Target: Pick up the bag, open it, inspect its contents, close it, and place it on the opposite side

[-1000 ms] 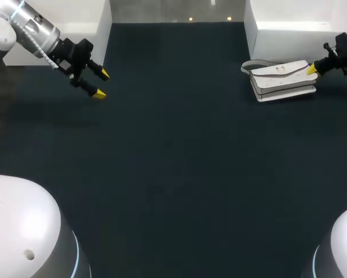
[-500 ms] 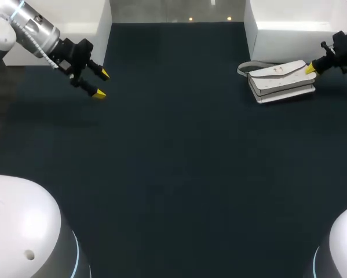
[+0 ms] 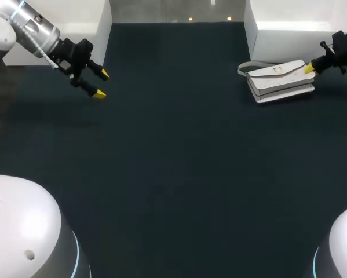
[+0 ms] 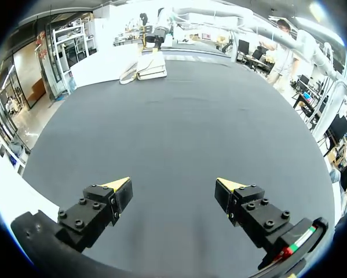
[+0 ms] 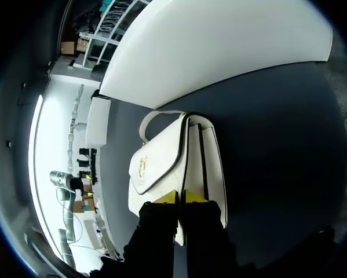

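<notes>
The white bag is laid flat at the far right of the dark table, just beside a white box; its strap is looped out at the end turned toward the table's middle. The right gripper is set at the bag's other end, its fingers drawn close together on a thin edge of the bag (seen best in the right wrist view); the left gripper is held over the table's far left, well apart from the bag, its fingers spread wide.
</notes>
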`<state>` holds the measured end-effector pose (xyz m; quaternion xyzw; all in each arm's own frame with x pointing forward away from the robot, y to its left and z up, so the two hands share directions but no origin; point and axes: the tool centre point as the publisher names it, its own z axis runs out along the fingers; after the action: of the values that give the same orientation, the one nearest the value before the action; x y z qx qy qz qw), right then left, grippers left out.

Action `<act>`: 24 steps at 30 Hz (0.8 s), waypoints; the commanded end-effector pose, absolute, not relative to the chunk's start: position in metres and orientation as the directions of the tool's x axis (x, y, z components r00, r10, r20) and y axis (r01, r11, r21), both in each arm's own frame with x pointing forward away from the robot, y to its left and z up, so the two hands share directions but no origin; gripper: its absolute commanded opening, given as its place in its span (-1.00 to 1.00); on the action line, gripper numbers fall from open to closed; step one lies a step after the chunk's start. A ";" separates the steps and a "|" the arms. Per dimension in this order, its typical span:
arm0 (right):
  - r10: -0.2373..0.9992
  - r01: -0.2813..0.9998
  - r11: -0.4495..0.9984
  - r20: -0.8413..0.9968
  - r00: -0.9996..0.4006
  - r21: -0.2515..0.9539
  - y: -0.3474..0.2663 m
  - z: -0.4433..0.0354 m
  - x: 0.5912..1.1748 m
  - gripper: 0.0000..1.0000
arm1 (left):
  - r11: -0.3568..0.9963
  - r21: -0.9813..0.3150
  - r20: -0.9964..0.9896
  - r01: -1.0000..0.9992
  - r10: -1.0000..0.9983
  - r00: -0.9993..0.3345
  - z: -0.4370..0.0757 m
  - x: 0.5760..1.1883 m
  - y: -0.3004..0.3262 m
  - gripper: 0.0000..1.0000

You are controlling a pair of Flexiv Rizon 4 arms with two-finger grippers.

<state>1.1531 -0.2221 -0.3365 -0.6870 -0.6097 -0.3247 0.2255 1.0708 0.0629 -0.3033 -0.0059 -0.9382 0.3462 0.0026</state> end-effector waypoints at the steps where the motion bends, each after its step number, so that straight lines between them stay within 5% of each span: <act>1: 0.660 0.979 -0.179 0.750 0.043 0.101 -0.204 -0.341 1.150 -1.00 | 0.758 -0.652 0.002 0.010 0.015 -1.000 -0.305 1.073 0.063 1.00; 24: 0.622 0.907 -0.343 0.782 0.025 0.244 -0.056 -0.351 1.090 -1.00 | 0.758 -0.652 0.002 0.010 0.015 -1.000 -0.305 1.073 0.063 1.00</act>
<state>1.1079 -0.0690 -0.3489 -0.6478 -0.6138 -0.3433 0.2928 1.0709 0.0629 -0.3033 -0.0059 -0.9382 0.3461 0.0026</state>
